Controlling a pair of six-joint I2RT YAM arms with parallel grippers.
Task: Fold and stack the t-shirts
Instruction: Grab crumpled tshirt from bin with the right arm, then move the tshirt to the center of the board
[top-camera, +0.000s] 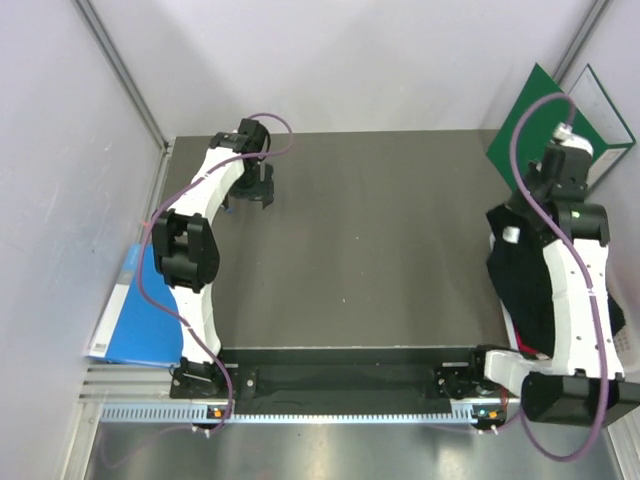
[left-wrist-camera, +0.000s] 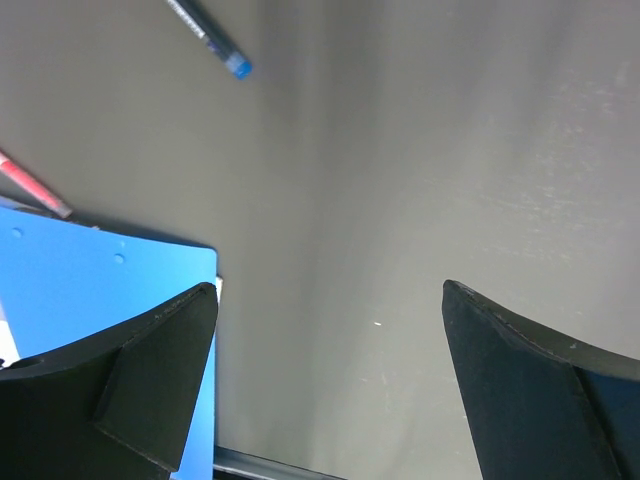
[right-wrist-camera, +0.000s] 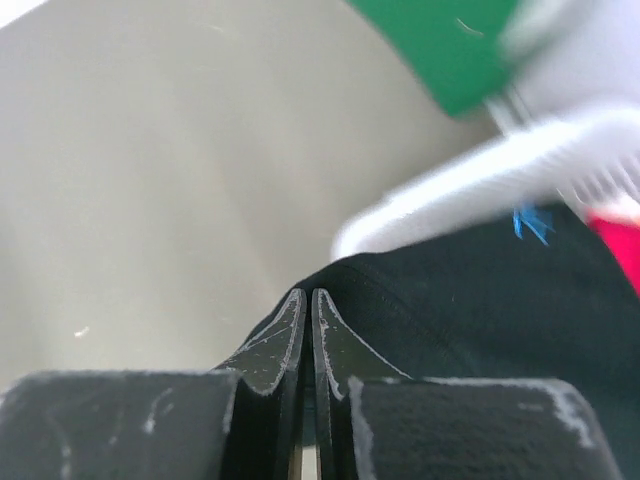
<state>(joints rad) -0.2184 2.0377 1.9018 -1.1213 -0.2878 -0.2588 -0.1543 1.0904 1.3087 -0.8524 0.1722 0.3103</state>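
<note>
The black t-shirt (top-camera: 515, 280) is bunched at the table's right edge, partly draped from a white basket (top-camera: 628, 345). My right gripper (top-camera: 499, 222) is shut on it. In the right wrist view the fingertips (right-wrist-camera: 307, 298) pinch the black t-shirt's stitched hem (right-wrist-camera: 470, 300), which rises to them in a peak. A strip of the magenta-red t-shirt (right-wrist-camera: 618, 245) shows at the right, behind the black one. My left gripper (top-camera: 258, 192) hangs open over bare table at the back left; its gap (left-wrist-camera: 330, 292) holds nothing.
A green folder (top-camera: 535, 115) leans at the back right, near the basket rim (right-wrist-camera: 480, 190). A blue folder (top-camera: 135, 310) lies on the table's front left corner. A blue-tipped pen (left-wrist-camera: 210, 38) and a red pen (left-wrist-camera: 30, 185) lie by it. Grey walls enclose the table.
</note>
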